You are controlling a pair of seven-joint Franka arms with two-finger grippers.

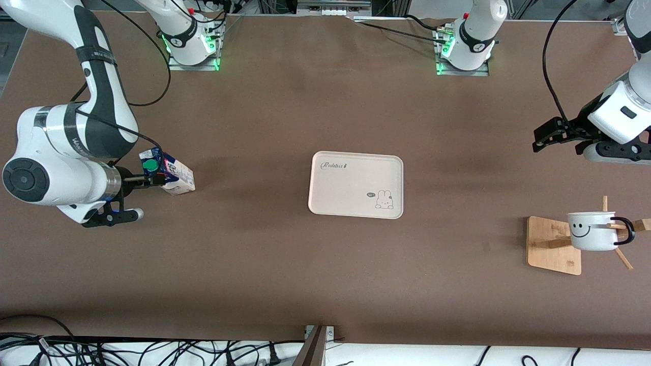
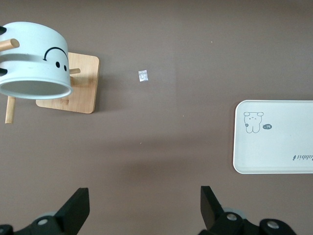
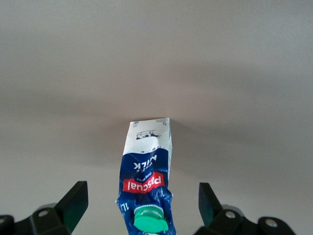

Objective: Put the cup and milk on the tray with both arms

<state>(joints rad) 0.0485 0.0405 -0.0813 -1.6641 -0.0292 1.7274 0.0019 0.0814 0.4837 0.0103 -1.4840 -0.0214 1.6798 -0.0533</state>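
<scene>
A: Front view?
B: Tray [image 1: 356,184] at centre. Milk [image 1: 170,174] stands mid-left, right gripper [image 1: 136,197] at it, fingers wide, gripping nothing. Cup [image 1: 592,230] hangs on the wooden rack [image 1: 553,245] lower right; left gripper [image 1: 545,138] above, spread, empty.

A: Left wrist view?
B: Fingers [image 2: 77,207] apart at bottom; cup [image 2: 34,61] upper left, tray [image 2: 274,142] right edge.

A: Right wrist view?
B: Milk [image 3: 146,171] between parted fingers [image 3: 74,200], untouched.
</scene>
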